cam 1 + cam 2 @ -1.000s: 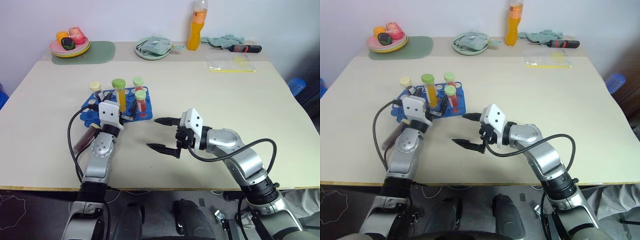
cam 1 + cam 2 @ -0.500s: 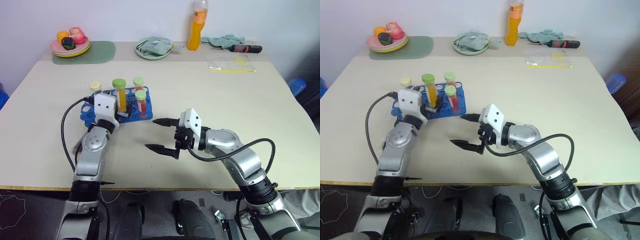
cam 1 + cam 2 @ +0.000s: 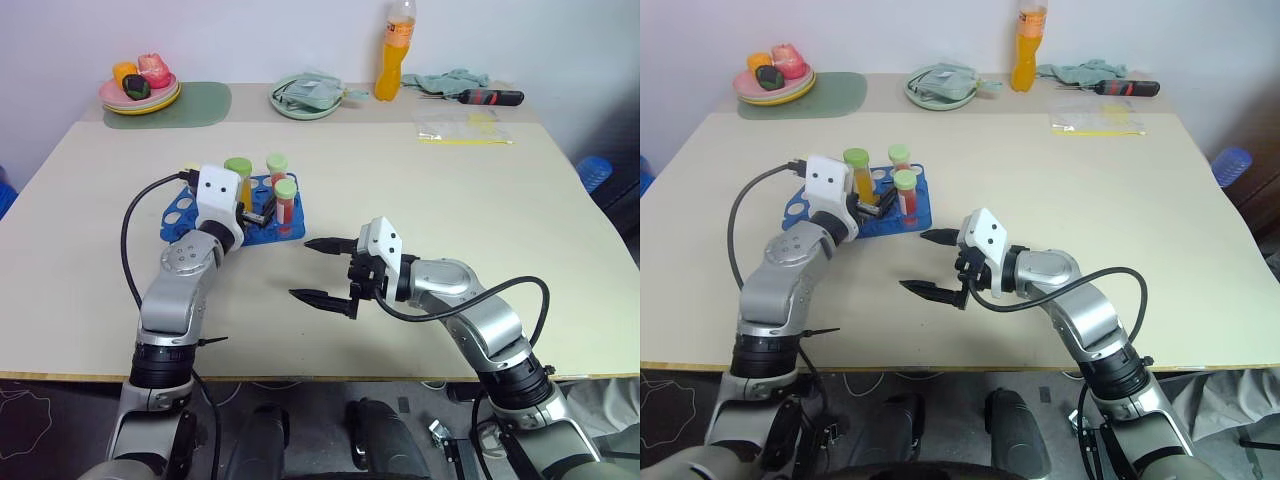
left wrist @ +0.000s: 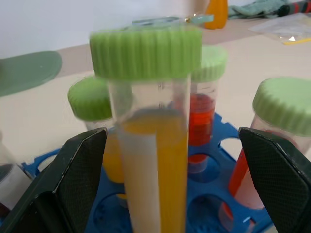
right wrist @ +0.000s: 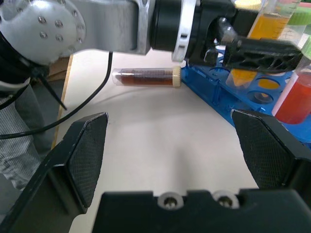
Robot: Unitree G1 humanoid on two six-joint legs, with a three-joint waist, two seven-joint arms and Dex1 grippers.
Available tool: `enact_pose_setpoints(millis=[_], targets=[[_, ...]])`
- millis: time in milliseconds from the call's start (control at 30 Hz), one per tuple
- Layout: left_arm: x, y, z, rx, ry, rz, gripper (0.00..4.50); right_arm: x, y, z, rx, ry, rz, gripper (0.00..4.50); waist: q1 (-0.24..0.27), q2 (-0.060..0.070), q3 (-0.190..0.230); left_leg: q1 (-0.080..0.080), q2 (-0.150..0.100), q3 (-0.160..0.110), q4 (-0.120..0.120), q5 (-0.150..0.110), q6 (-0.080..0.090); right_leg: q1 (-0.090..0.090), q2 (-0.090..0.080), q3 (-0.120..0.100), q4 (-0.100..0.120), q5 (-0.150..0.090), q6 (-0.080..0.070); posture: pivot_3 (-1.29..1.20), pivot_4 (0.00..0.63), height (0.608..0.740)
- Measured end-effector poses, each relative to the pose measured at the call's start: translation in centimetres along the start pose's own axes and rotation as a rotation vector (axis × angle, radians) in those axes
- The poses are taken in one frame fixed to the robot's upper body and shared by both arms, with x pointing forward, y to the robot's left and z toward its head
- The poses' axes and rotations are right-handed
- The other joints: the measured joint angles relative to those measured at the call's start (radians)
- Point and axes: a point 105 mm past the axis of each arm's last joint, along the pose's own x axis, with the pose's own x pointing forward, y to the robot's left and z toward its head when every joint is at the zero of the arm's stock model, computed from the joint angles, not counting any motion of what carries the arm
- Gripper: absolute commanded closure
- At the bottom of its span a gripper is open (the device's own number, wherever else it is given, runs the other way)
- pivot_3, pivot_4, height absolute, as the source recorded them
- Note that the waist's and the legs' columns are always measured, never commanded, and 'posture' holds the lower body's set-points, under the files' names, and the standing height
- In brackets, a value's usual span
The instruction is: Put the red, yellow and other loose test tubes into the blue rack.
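Matte beige table, ribbed-cap tubes

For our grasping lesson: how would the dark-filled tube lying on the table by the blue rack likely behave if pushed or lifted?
The dark-filled tube lies on its side and looks round, so a push would probably roll it. Its clear smooth wall may slip in a claw. Being small, it is probably light.

Beige table against pale wall
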Motion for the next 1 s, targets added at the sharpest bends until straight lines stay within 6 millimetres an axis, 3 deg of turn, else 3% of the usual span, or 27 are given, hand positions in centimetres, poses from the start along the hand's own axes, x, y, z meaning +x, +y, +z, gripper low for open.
enact_pose_setpoints(millis=[333,433,700,800,900,1000], targets=[[-0.01,-0.12,0.37,-0.006,0.055,-0.008,0.03,0.0,0.1,0.0,0.0,0.0,0.009,0.0,0.001,0.0,0.0,0.0,0.0,0.0,0.0,0.0,0.0,0.0,0.0,0.0,0.0,0.0,0.0,0.0,0.15,0.74],[0.03,-0.16,0.28,-0.011,0.069,-0.01,0.88,0.01,0.12,0.02,0.0,0.0,0.011,0.0,0.001,0.0,0.0,0.0,0.0,0.0,0.0,0.0,0.0,0.0,0.0,0.0,0.0,0.0,0.0,0.0,0.15,0.74],[0.01,-0.1,0.52,0.0,0.079,-0.01,0.88,0.01,0.13,0.03,-0.001,0.0,0.013,0.0,0.0,0.0,0.0,0.0,0.0,0.0,0.0,0.0,0.0,0.0,0.0,0.0,0.0,0.0,0.0,0.0,0.15,0.74],[-0.01,-0.15,0.66,0.0,0.08,-0.011,1.7,0.01,0.13,0.02,0.0,0.0,0.013,0.0,0.0,0.0,0.0,0.0,0.0,0.0,0.0,0.0,0.0,0.0,0.0,0.0,0.0,0.0,0.0,0.0,0.15,0.74],[0.01,0.1,0.84,0.006,0.077,0.004,3.26,0.02,0.14,0.02,0.001,0.0,0.014,0.0,0.0,0.0,0.0,0.0,0.0,0.0,0.0,0.0,0.0,0.0,0.0,0.0,0.0,0.0,0.0,0.0,0.15,0.74],[-0.01,0.08,0.78,0.008,0.082,0.002,3.26,0.05,0.15,0.03,0.003,-0.001,0.014,0.0,0.0,0.0,0.0,0.0,0.0,0.0,0.0,0.0,0.0,0.0,0.0,0.0,0.0,0.0,0.0,0.0,0.15,0.74]])
